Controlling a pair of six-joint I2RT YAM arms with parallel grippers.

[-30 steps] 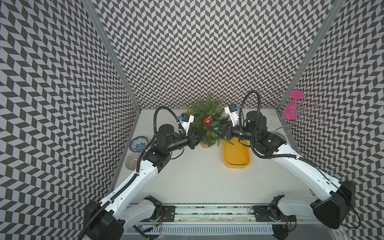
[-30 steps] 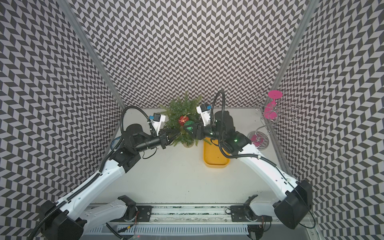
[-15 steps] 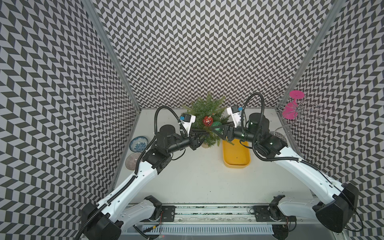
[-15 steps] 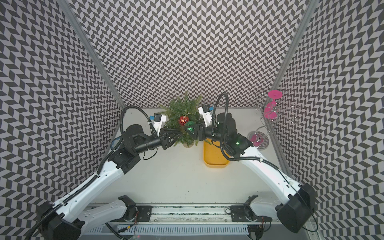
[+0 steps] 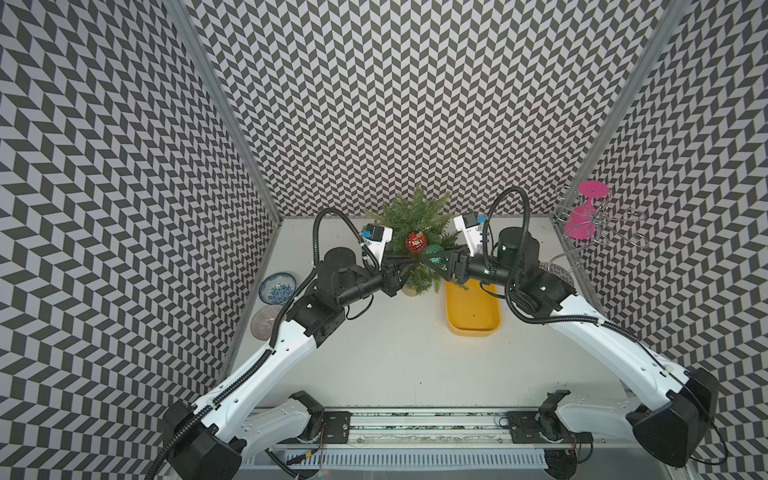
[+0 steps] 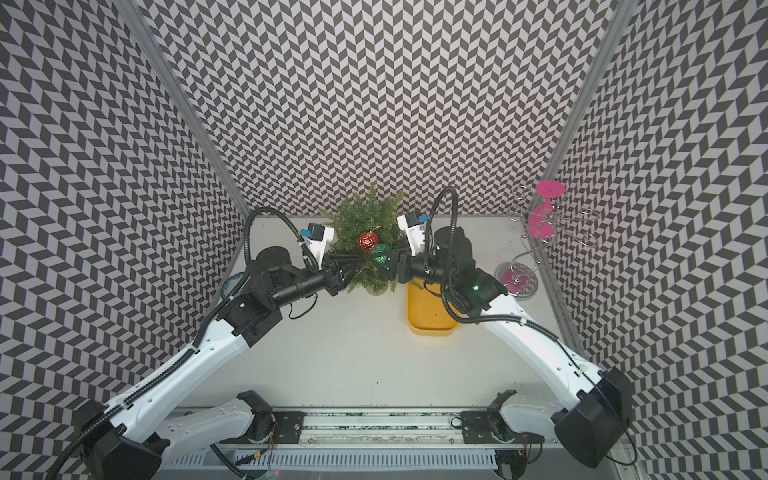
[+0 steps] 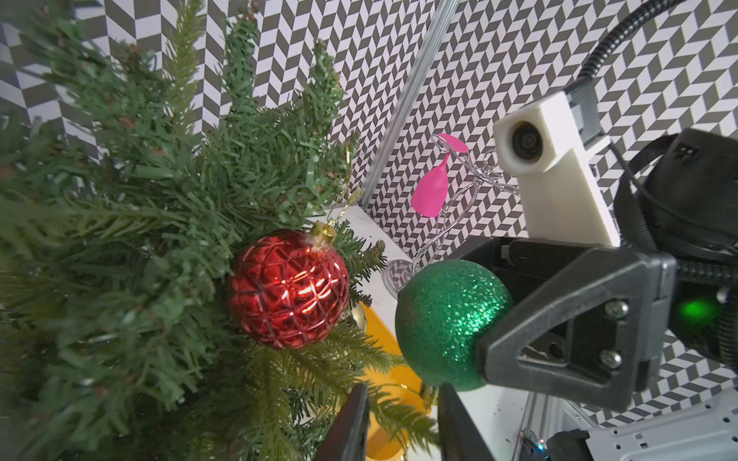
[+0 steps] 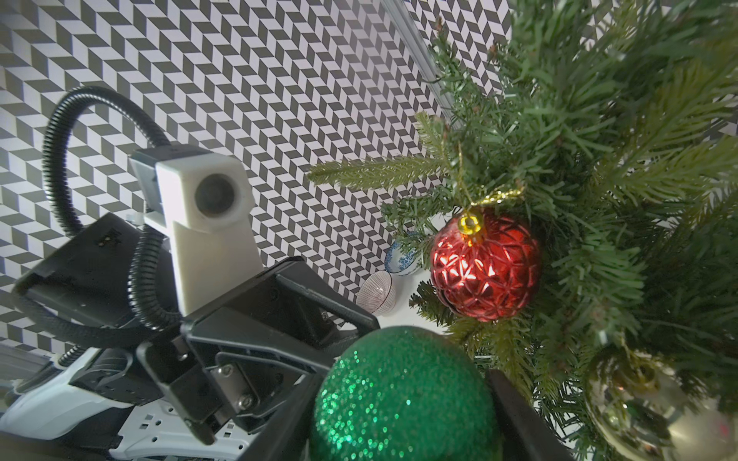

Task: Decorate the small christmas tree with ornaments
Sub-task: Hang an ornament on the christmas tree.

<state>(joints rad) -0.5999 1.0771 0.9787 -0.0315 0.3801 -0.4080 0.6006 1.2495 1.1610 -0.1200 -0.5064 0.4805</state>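
Since the red bauble (image 5: 415, 242) is seen hung by its gold loop on the 6 o'clock face of the small christmas tree (image 5: 409, 220) (the dial being laid over the table (image 5: 395, 357) as viewed from above, with the arms' rail at 6), and a gold bauble (image 8: 635, 399) appears to be lodged low among the branches, the green bauble (image 7: 447, 323) is judged to be the ornament now being placed. It is clamped by its body between the fingers of the right gripper (image 5: 441, 262), which is reached in from 4 o'clock. The ball is held just at 4 o'clock of the red one, close to the needles, though no twig is shown passing through its hanger, which is hidden. The left gripper (image 7: 402, 393) is brought in from 8 o'clock beneath the ball. Its fingers (image 7: 347, 423) are spread part-way with a sprig lying in the gap, and whether that sprig is touched cannot be told. This posture is read as support, with a branch to be steadied so that a loop can be threaded onto it. The tree is stood near the middle of the table, and the yellow tray (image 5: 473, 307) is set just at 4 o'clock of its pot (image 5: 409, 291), presumably so that ornaments lie within short reach.
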